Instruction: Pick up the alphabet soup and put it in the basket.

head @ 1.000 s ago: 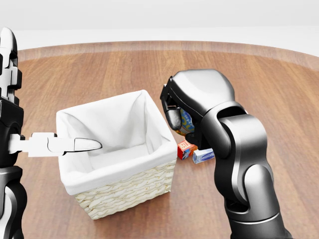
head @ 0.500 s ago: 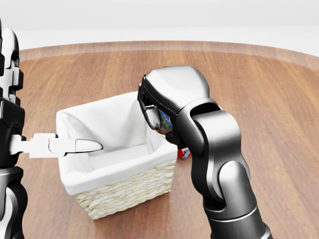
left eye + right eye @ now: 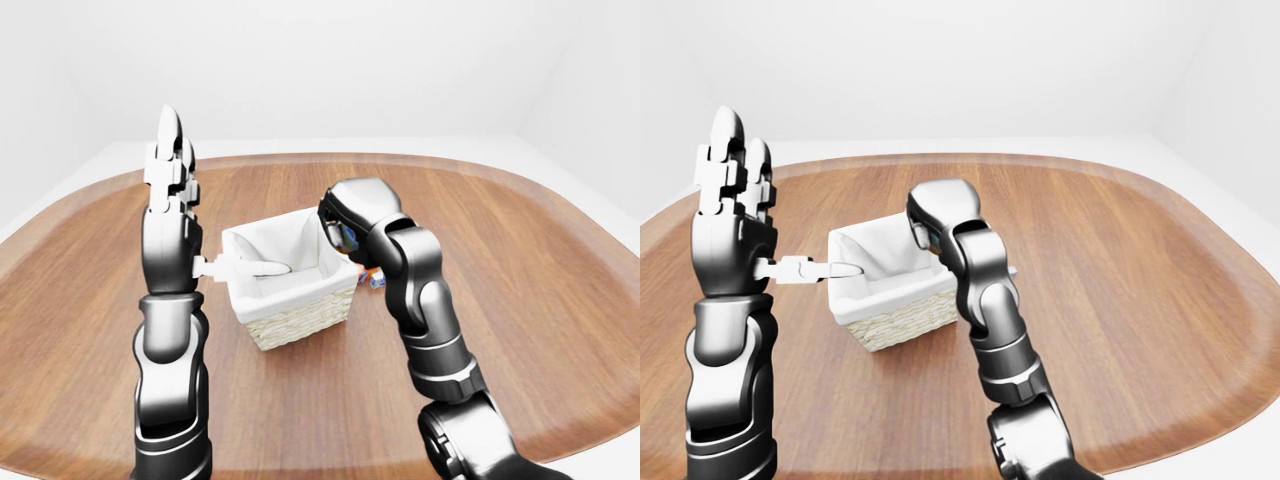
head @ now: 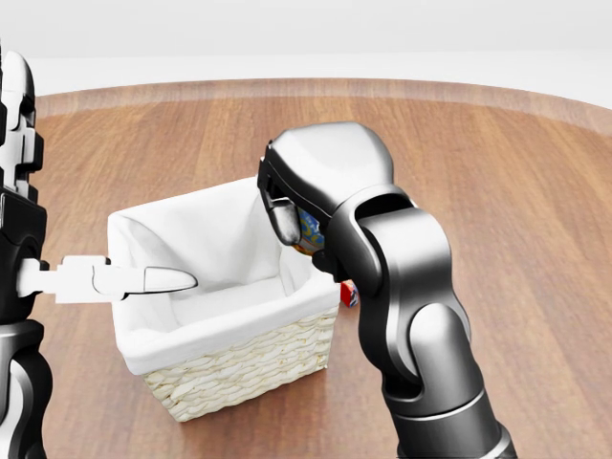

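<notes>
Head view: the soup [image 4: 308,229] was held clamped in the right hand [image 4: 301,206] at centre frame, over the basket [image 4: 229,368] rim (carry step, judged); release inside was called for next.

1. The basket [image 4: 251,359] is pale cream wicker with a plain white cloth lining.
2. The alphabet soup [image 4: 309,229] shows blue, with yellow and red specks (mostly hidden).
3. The table [image 3: 520,260] is reddish-brown wood, streaked with grain.
4. The right hand [image 4: 287,206] is glossy grey-black.
</notes>
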Controlling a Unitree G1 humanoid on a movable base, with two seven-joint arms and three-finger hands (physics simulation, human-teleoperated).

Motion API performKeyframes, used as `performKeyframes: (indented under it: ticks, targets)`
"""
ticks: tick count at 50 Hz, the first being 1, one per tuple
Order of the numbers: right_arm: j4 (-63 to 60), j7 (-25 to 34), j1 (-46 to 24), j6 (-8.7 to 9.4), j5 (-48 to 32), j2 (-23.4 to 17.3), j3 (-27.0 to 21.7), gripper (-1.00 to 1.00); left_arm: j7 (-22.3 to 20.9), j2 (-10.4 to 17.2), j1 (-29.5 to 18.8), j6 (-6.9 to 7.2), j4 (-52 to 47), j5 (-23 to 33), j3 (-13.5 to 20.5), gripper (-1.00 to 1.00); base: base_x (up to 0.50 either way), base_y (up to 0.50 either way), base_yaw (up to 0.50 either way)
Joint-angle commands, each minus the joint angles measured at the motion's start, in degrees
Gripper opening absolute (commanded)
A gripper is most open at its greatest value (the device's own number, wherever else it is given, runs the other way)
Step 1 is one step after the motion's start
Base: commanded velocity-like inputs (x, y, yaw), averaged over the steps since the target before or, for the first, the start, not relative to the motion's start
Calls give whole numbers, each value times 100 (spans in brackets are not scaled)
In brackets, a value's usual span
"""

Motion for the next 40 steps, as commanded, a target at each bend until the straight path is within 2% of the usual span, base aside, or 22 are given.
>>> performKeyframes:
  ticks: [1,4,5,8,10,14,19,40]
  targets:
    - [936,-636,-531,0,22,218,125,-92,21,3,-17,0,27,-31,12,100,0,0,0]
    - [1364,-794,-716,0,121,343,131,-93,21,8,-29,0,-51,-41,7,100,0,0,0]
    - [1690,-1023,-865,0,299,458,99,-93,23,4,-33,0,-34,-47,6,100,0,0,0]
    - [2287,-1290,-1110,0,264,485,196,-92,5,4,-16,0,-42,-44,-10,100,0,0,0]
    - [2338,-1322,-1196,0,322,596,223,-93,0,2,-15,0,-79,-42,-9,100,0,0,0]
    - [2699,-1422,-1414,0,184,616,291,-93,-6,0,-28,0,-65,-36,-19,100,0,0,0]
    - [3361,-1842,-1599,0,267,689,242,-93,-14,-7,-20,0,-65,-38,-22,100,0,0,0]
    - [4001,-2290,-1588,0,171,771,340,-92,-53,-35,-16,0,-41,50,-51,100,0,0,0]
